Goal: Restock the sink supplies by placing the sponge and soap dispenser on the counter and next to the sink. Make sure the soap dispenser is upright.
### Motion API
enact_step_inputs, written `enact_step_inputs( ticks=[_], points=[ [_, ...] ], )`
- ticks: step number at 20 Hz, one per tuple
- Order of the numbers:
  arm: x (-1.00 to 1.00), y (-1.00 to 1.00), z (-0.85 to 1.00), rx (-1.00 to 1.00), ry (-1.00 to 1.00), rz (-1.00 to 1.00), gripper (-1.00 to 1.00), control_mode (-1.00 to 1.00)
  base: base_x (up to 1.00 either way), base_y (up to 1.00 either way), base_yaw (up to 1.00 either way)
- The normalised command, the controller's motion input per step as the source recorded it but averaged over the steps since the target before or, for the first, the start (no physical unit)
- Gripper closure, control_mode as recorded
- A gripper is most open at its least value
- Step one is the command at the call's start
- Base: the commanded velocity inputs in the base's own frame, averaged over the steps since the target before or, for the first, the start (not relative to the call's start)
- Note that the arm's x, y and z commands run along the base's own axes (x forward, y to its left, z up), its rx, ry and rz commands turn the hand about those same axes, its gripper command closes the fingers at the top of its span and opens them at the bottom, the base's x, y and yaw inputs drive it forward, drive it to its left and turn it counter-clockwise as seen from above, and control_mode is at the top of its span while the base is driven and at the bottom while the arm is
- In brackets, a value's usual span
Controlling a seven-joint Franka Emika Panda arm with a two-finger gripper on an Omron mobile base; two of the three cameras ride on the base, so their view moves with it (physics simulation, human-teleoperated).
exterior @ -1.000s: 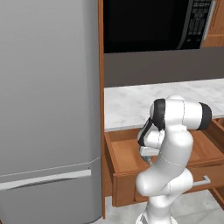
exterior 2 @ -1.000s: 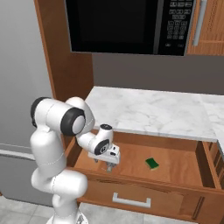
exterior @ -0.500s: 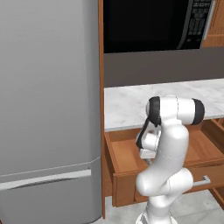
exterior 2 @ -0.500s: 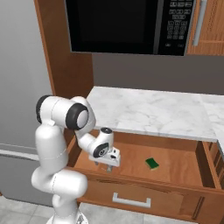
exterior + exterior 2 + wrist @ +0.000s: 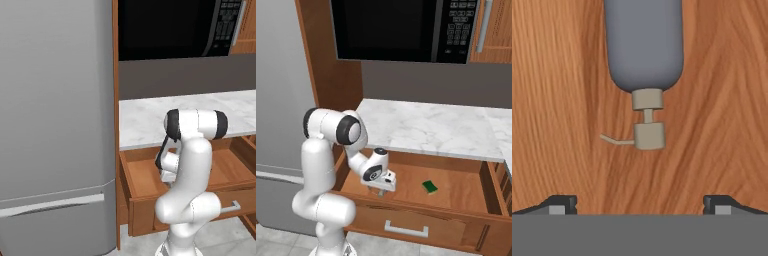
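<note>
I am reaching down into the open brown wooden drawer [image 5: 456, 192] below the white marble counter [image 5: 431, 127], near its left end. My two-finger gripper [image 5: 640, 202] is hanging with its dark tips spread wide, pinching nothing. The dark grey rounded soap dispenser [image 5: 644, 47] is lying flat on the drawer floor directly beneath my hand, its long axis running along my view, pump nozzle pointing toward the fingertips. The small green-topped sponge [image 5: 430, 186] is sitting well to the right.

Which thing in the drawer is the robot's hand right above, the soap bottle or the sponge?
The soap dispenser: it lies on its side on the drawer's wood, between the open gripper's fingertips in the hand view. The green-topped sponge sits apart, farther along the drawer.
</note>
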Motion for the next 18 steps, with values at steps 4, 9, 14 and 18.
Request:
enact_step_inputs(
  ticks=[4,9,14,18],
  points=[
    [0.39,0.0,-0.11,0.0,0.0,-0.01,-1.0,-1.0,0.0,0.0,0.0],
    [0.13,0.0,-0.24,0.0,0.0,0.0,-1.0,-1.0,0.0,0.0,0.0],
    [0.05,0.0,-0.31,0.0,0.0,0.0,-1.0,-1.0,0.0,0.0,0.0],
    [0.19,0.0,-0.24,0.0,0.0,0.0,-1.0,-1.0,0.0,0.0,0.0]
  ],
)
